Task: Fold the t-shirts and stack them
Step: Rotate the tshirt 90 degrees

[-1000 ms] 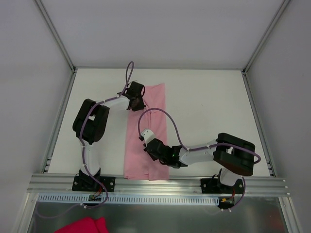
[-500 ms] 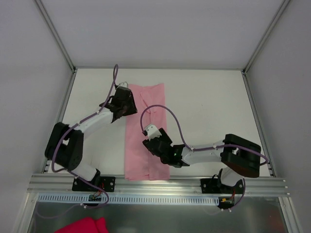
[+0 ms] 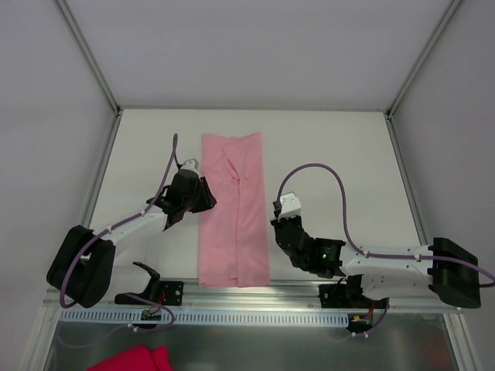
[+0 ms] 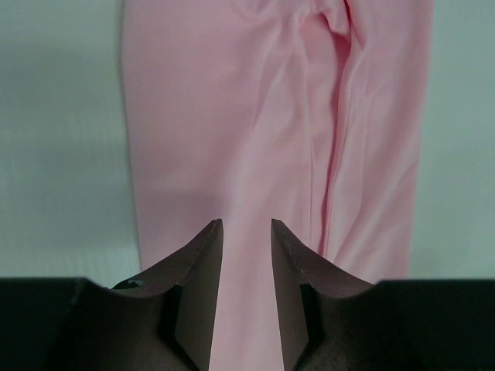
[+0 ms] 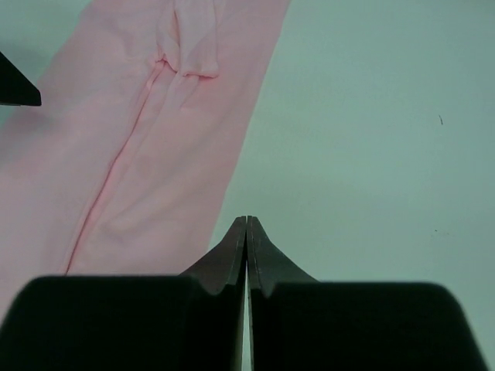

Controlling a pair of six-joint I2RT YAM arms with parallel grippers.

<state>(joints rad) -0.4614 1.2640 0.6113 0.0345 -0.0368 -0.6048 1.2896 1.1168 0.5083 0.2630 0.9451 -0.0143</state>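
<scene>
**White desk, walled bay: pink t-shirt lying as a long strip, cross fold pending**

White desk (image 3: 332, 170), closed in by pale walls and aluminium rails, is carrying one pale pink t-shirt (image 3: 234, 209). The garment is lying flat as a long narrow strip, running from the far middle of the desk to its near edge, between the two arms. A crease is running down its length, and a small bunch of fabric is showing toward the far end. A deep magenta cloth (image 3: 131, 359) is sitting in the tray below the near rail, well apart from the work.

Step in hand, as judged: the sides are looking already turned inward, so the strip is awaiting its end-to-end fold. That move is calling for a pinch at each corner of one end. The thin fabric then needs lifting and laying over the other end without dragging the layers askew. Only one shirt is showing, so stacking is not yet arising.

Left jaws are hovering at the strip's left long edge, fingers (image 4: 203, 255) partly spread. Pink cloth is showing through the gap and nothing is sitting between them; contact with the cloth cannot be told.

Right jaws are pressing fully together, fingers (image 5: 232, 255) gripping nothing. Their tip is pointing at bare desk just beside the strip's right edge.
</scene>
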